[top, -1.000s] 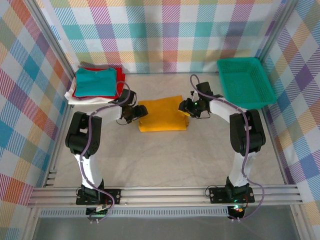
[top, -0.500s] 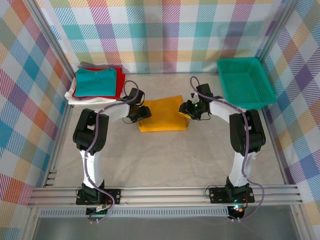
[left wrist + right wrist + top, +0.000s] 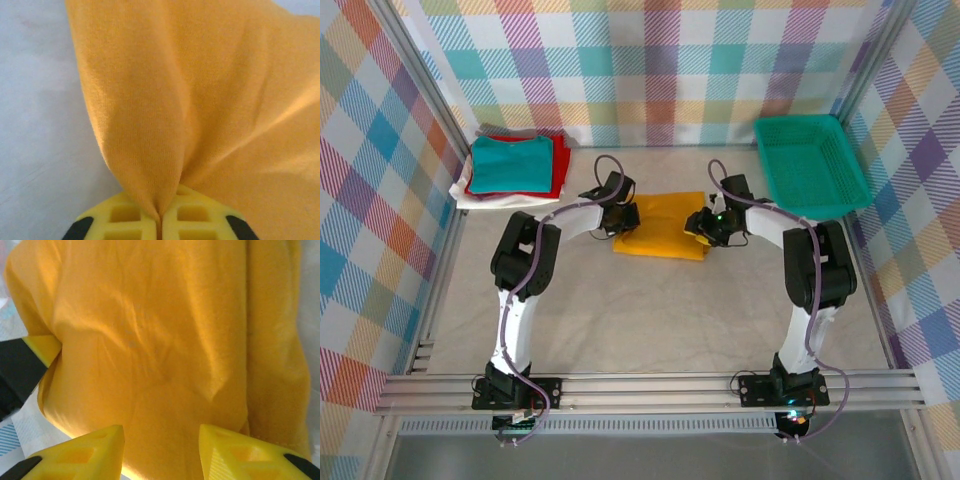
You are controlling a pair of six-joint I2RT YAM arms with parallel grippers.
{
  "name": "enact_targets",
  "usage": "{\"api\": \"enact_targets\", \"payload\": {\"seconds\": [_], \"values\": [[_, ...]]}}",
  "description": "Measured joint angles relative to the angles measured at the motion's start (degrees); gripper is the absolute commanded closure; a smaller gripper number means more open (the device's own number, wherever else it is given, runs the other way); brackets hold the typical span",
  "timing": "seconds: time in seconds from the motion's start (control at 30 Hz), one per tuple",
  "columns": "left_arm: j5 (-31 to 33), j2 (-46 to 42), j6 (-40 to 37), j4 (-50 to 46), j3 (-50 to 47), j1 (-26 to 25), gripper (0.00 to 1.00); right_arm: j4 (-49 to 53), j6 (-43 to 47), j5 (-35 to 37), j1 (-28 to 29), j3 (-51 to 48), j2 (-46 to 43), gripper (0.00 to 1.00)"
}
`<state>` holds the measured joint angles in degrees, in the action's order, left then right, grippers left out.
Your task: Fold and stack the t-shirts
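Yellow tee (image 3: 665, 228) is lying folded mid-table (image 3: 650, 310), long axis running left-right btw the 2 claws. Left claw (image 3: 625, 217) is sitting at its left end. In the wrist view, left claw (image 3: 160, 220) is showing jaws fully together, pinching a ridge of yellow cloth that's fanning up & away from the tips. Right claw (image 3: 703, 228) is sitting at the tee's right end. Its wrist view is showing the right claw (image 3: 160, 450) w/ jaws part-way apart and the tee lying beyond the open tips, so it's not clamping the cloth.

Key relation: the stack (image 3: 510, 165) is lying to the far left of the tee, well apart from it, so the tee is needing to travel left & away from the bases. Left arm is nearer the stack, right arm is facing the longer reach.

Count: 1 yellow tee, 1 stack (teal on top, red, white & grey edges peeking under, 4 tees as far as can be told), 1 green basket (image 3: 810, 160) far right, 2 arms
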<state>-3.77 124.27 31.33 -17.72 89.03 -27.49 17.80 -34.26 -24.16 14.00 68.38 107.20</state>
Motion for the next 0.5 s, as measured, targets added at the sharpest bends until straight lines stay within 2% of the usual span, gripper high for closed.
{"api": "enact_targets", "payload": {"seconds": [0.2,0.33,0.4,0.5], "values": [[-0.8,-0.8,-1.2,1.4,-1.5,2.1,1.00,-0.2,0.0,-0.4,-2.5,-1.9,-3.4,0.56],[0.8,-4.0,-5.6,-0.5,-3.4,6.6,1.00,-0.6,0.2,-0.8,-3.4,-2.0,-4.0,0.55],[2.3,-5.3,-8.5,-2.4,-3.0,8.7,1.00,-1.3,0.7,-1.7,-3.5,-2.0,-4.0,0.51],[6.3,-7.1,-13.7,-4.9,-1.8,10.9,1.00,-2.8,2.4,-3.4,-3.0,-2.0,-4.3,0.40]]}}
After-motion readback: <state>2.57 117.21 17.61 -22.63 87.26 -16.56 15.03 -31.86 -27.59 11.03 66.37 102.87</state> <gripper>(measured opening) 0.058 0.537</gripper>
